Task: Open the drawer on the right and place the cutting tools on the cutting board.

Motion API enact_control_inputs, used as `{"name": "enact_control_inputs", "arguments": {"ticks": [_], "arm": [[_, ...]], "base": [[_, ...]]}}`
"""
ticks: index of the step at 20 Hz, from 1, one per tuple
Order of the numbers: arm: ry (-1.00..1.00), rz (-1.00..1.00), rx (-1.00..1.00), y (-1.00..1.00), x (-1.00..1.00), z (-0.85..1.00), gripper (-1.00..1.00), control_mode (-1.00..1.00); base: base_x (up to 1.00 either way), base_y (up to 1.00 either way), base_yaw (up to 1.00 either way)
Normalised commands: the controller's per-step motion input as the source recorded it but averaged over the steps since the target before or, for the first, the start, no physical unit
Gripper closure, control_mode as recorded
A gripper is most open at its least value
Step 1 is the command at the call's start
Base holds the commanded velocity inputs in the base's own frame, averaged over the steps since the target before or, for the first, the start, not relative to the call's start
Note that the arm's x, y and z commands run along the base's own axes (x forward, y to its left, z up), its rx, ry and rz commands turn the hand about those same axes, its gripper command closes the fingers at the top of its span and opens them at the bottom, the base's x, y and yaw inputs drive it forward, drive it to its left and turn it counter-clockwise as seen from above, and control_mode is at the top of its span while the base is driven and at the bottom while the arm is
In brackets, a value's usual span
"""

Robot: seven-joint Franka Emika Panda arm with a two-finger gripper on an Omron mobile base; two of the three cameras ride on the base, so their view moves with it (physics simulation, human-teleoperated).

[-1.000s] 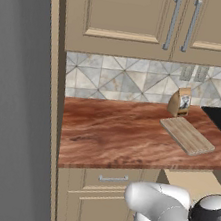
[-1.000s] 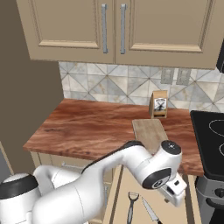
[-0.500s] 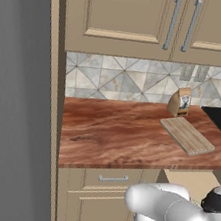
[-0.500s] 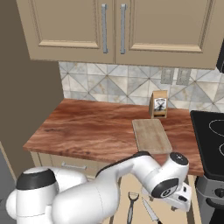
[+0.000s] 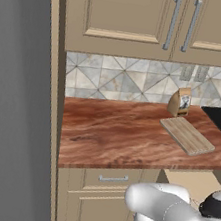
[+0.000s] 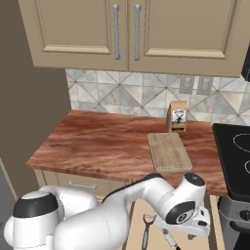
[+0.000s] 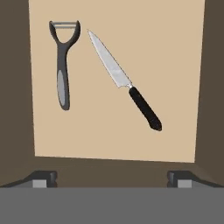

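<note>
Your stock, left to right.

Item: reddish-brown wood-grain table (image 5: 119, 129), running under the beige upper cabinets (image 5: 147, 17) and the grey diamond-tiled backsplash (image 5: 117, 80).

Item: narrow beige drawer front with a short silver bar handle (image 5: 113, 179), under the table's left part, closed.

Item: flat rectangular light-wood cutting board (image 6: 168, 151), lying on the table's right part with nothing on it. Just behind it you have a small brown paper bag with a label (image 6: 177, 116), upright against the backsplash.

Item: wide beige drawer with a plain tan interior (image 7: 118, 87), pulled out below the table's front edge. On its floor, in the hand view, you find at left a dark grey peeler with a Y-shaped head (image 7: 64, 65), and beside it, apart from it, a slim knife with a silver blade and black handle (image 7: 124, 81), lying on a slant.

Item: your hand (image 7: 112, 177), poised above the drawer interior, its two dark fingertips (image 7: 41, 177) spread wide and holding nothing.

Item: black cooktop (image 6: 234, 151), at the table's right end.
</note>
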Motion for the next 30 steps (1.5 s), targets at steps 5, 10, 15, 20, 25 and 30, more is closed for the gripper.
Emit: {"name": "enact_control_inputs", "arguments": {"ticks": [5,10,15,20,25,30], "arm": [[0.01,0.00,0.00,0.05,0.00,-0.06,-1.00,-1.00],[0.00,0.00,-0.02,0.19,0.00,-0.21,-1.00,-1.00],[0.00,0.00,-0.01,0.12,0.05,-0.21,-1.00,-1.00],[0.01,0.00,-0.06,0.10,0.10,-0.27,-1.00,-1.00],[0.03,0.00,-0.02,0.00,0.16,-0.17,-1.00,-1.00],[0.01,0.03,0.00,-0.03,0.16,-0.21,-1.00,-1.00]], "base": [[0.00,0.00,0.00],[0.00,0.00,0.00],[0.00,0.00,0.00],[0.00,0.00,0.00],[0.00,0.00,0.00],[0.00,0.00,0.00]]}}
